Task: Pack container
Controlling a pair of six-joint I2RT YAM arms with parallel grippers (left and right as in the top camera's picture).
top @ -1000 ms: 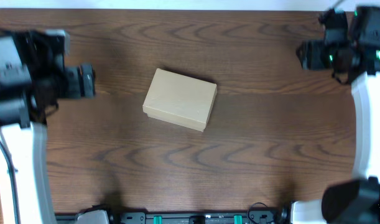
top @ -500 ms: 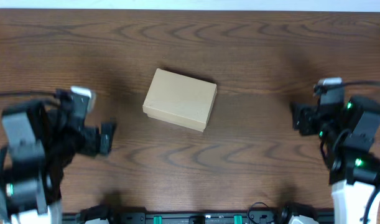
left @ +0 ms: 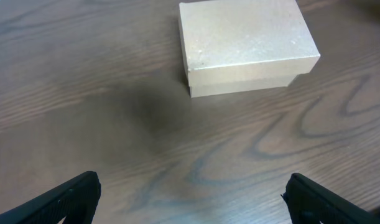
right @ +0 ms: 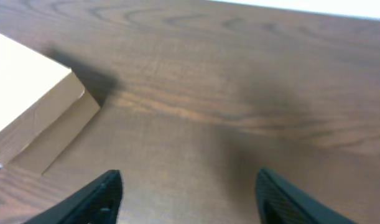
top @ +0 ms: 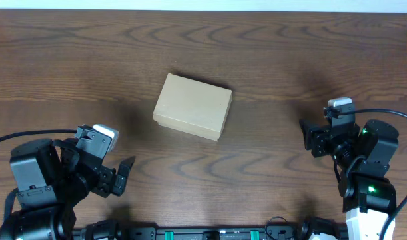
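Black left tool point(left: 191, 194) wide, right tool point(right: 188, 186) open (empty)

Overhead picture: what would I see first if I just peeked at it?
The container, a plain tan cardboard box with its lid shut, sits in the middle of the dark wooden table. Next you'd spot the two black robot arms near the front edge. The left gripper and the right gripper are both open and hold nothing, one on each side of the box and apart from it.
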